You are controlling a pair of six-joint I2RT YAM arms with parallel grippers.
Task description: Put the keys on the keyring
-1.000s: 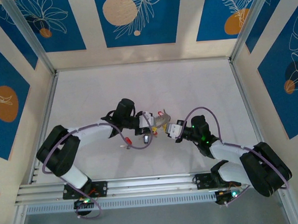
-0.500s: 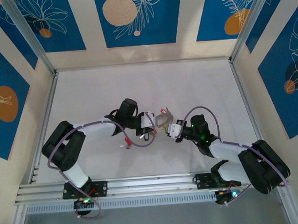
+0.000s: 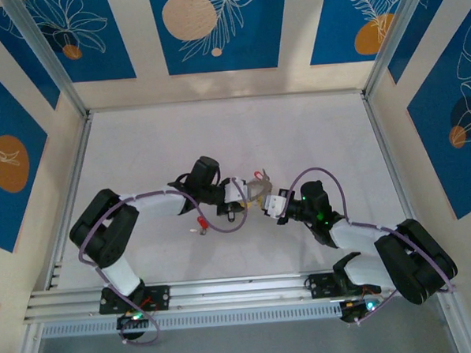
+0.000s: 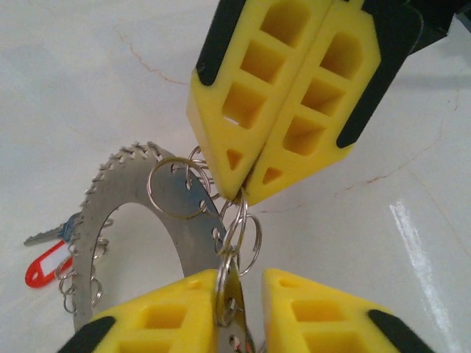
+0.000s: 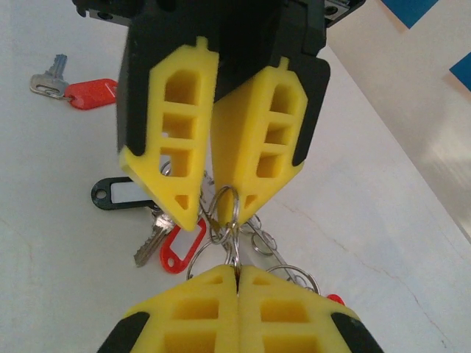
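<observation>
Flat grey keyring point(image 4: 121, 180) with a toothed, hole-punched band; red-tagged keys point(image 5: 77, 92) lie loose beside it.

The fingers point(image 4: 257, 95) of the right hand point(image 4: 246, 184) and left hand point(image 4: 239, 283) are matt yellow plastic with hollow cells, backed in black. Between the hands, the keyring point(image 4: 121, 213) is dull brushed grey metal, and its thin wire rings point(image 4: 176, 187) shine brighter. Near the left hand, the keys point(image 5: 48, 81) are silvery metal with glossy red plastic tags point(image 5: 92, 93). The surface point(image 4: 88, 66) is white, smooth, glossy and hairline-cracked.
</observation>
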